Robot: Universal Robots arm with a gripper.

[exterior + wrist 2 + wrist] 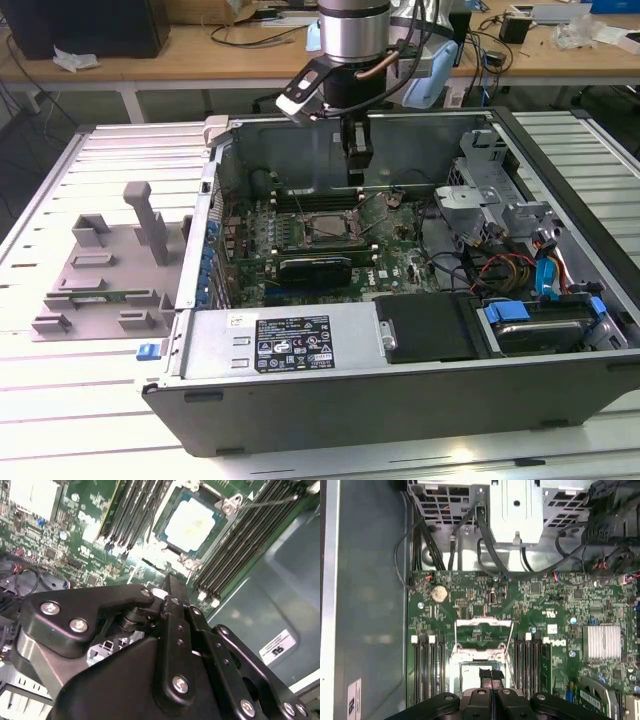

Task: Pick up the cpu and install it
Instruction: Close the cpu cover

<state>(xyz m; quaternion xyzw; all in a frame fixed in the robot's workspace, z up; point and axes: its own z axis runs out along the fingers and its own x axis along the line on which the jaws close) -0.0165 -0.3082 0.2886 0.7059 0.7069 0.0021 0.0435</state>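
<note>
Exterior view, gripper: the gripper (pixel 357 176) hangs point-down from the arm inside the open computer case (pixel 400 415), above the motherboard (pixel 400 262) and just behind the socket (pixel 325 212)
Exterior view, cpu: the cpu (pixel 325 229) lies flat in the socket, apart from the gripper, with the long black expansion card (pixel 315 268) just in front of it
Exterior view, count: one arm, one case, one grey fixture (pixel 105 270) on the slatted surface (pixel 100 420) at the exterior view's left

Second wrist view, gripper: fingers drawn together, nothing seen between them
Second wrist view, cpu: its pale silver-grey top faces up inside the socket frame, beyond the fingertips, with memory slots (pixel 135 505) on both sides and the thin wire lever (pixel 265 501) beside it
Second wrist view, count: one cpu, one socket

First wrist view, gripper: the two fingertips meet over the cpu, holding nothing
First wrist view, socket: the metal load plate (pixel 484 639) looks swung open, so the chip appears seated but not clamped
First wrist view, count: one coin cell (pixel 438 593), one finned heatsink (pixel 604 642)

Handling, judged: light, thin and stiff; slick metal lid; contacts likely fragile; take it by two opposite edges, kept level
</note>
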